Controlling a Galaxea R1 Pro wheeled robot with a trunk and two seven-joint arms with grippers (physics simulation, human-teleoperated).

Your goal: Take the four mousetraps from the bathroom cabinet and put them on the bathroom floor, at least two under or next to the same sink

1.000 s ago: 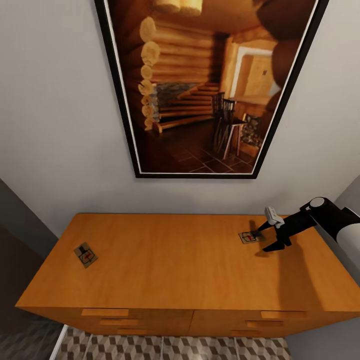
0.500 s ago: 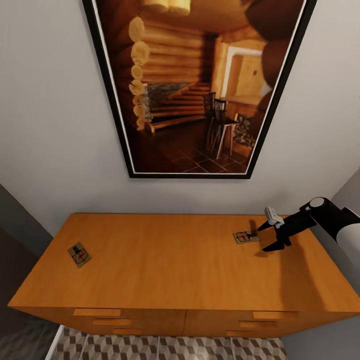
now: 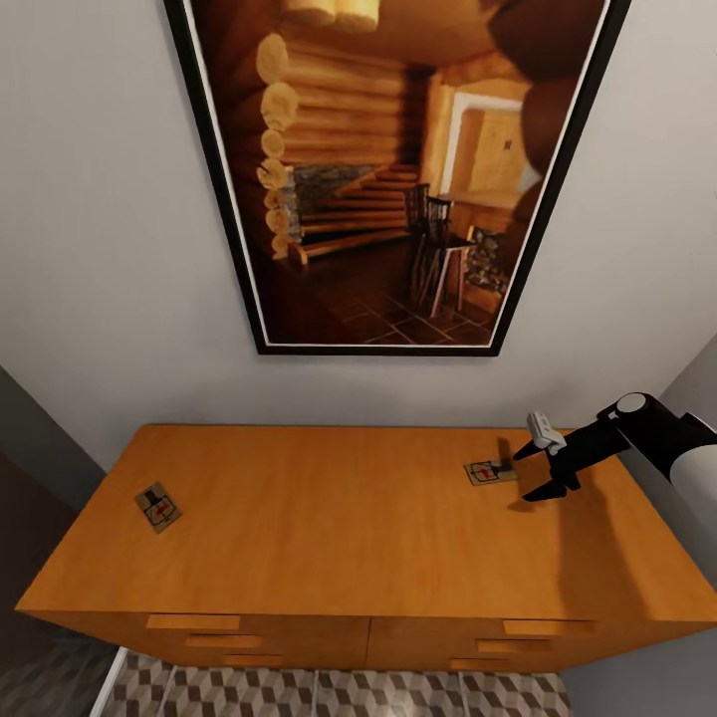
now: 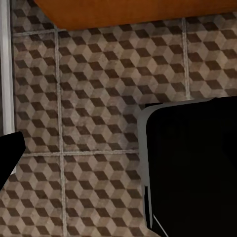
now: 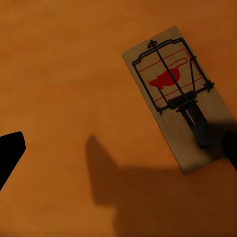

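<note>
- Orange-brown wood: one cabinet (image 3: 358, 538) stands against a grey wall, its flat top wide and its drawer fronts along the near edge.
- One large black-framed picture (image 3: 388, 169) of a log-cabin room hangs on the wall above it.
- Cube-patterned floor (image 4: 98, 123) tiles run below the cabinet front; the left wrist view looks down on them.
- One right arm reaches in over the cabinet's right end; the right gripper (image 3: 533, 473) hangs just above the top, its two dark fingers spread apart, holding nothing.
- Left gripper: I cannot tell how its fingers stand.
- Two traps lie flat on the top, well apart: the right trap (image 3: 490, 472) just beside the right gripper, the left trap (image 3: 158, 507) near the far left end.
</note>
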